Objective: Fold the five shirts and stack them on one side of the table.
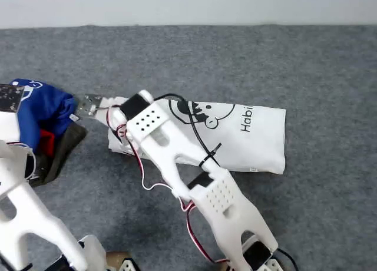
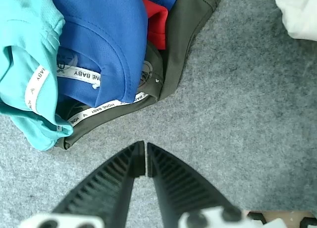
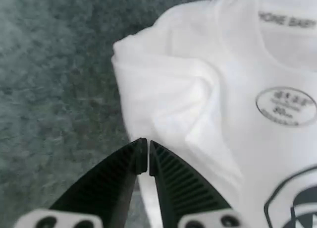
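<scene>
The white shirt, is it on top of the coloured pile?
No, the white shirt lies by itself on the table, apart from the pile.

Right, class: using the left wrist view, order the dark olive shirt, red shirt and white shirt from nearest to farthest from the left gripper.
1. Dark olive shirt, beneath the others, collar edge just ahead of the left gripper.
2. Red shirt, farther back, under the blue shirt.
3. White shirt, apart from those, across the grey carpet.

One white shirt [image 1: 247,138] — four coloured shirts [image 2: 99,39] — two arms [image 1: 177,159].
</scene>
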You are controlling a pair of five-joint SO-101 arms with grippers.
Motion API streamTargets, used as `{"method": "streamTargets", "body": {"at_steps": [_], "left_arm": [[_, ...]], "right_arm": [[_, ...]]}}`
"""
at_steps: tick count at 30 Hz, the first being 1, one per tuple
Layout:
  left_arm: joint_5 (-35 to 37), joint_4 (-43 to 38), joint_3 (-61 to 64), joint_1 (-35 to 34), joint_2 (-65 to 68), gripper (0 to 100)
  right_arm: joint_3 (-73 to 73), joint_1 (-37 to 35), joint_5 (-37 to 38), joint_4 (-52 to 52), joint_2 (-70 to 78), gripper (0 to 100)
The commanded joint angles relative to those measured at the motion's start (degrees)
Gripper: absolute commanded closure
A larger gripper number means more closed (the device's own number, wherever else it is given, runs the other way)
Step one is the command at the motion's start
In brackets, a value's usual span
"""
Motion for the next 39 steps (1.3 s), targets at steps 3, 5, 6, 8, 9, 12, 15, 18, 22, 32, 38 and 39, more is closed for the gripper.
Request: {"method": "streamTargets", "body": {"at_steps": [3,5,6,8,9,12,15,18,22,32,38,39], "left_arm": [[-0.09,-0.18,-0.22,0.00,-0.09,98],[-0.09,-0.18,-0.22,0.00,-0.09,98],[-0.09,-0.18,-0.22,0.09,-0.09,98],[-0.09,-0.18,-0.22,0.18,-0.09,98],[-0.09,-0.18,-0.22,0.18,-0.09,98],[-0.09,-0.18,-0.22,0.26,-0.09,98],[-0.09,-0.18,-0.22,0.26,-0.09,98],[-0.09,-0.18,-0.22,0.26,-0.09,98],[-0.09,-0.26,-0.22,0.26,0.18,98],[-0.09,-0.26,-0.13,0.18,0.00,98],[-0.09,-0.26,2.15,0.00,-0.18,98],[-0.09,-0.26,2.51,0.00,-0.18,98]], "right_arm": [[-4.92,6.46,2.64,-8.57,1.45,98.9],[-5.54,8.48,2.73,-10.59,1.45,98.9],[-5.63,9.27,2.73,-11.38,1.45,98.9],[-5.63,10.42,2.73,-11.91,1.01,98.9],[-5.71,10.51,2.73,-11.74,0.92,98.9],[-5.71,10.24,2.73,-10.24,0.84,98.9],[-5.71,9.54,2.73,-8.84,0.84,99.0],[-7.91,7.87,2.46,-4.44,0.22,99.0],[-12.75,4.09,2.46,1.45,-0.22,99.0],[-14.15,-3.65,2.73,-4.00,6.46,99.0],[-17.49,-4.79,2.55,-4.62,11.30,99.0],[-19.25,-4.26,2.55,-3.21,11.21,99.0]]}}
